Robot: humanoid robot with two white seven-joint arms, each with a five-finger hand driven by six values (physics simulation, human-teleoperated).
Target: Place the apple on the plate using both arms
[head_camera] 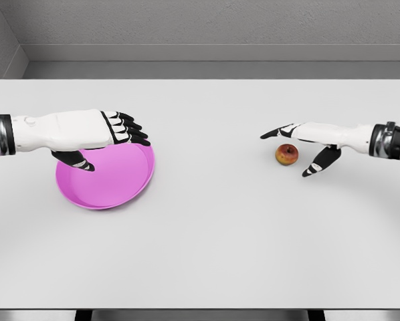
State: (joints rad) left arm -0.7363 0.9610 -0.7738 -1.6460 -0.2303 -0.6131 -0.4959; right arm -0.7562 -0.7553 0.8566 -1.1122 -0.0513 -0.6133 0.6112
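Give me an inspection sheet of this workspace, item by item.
Surface: white table, flat, plain.
Job's things: apple on the table at right, not on the plate; pink plate at left.
Clutter: nothing seen.
Hands: left hand over the plate, fingers curled at its far rim, grip unclear; right hand open around the apple, not closed on it.
Cables: nothing seen.
Surroundings: grey wall behind the table.
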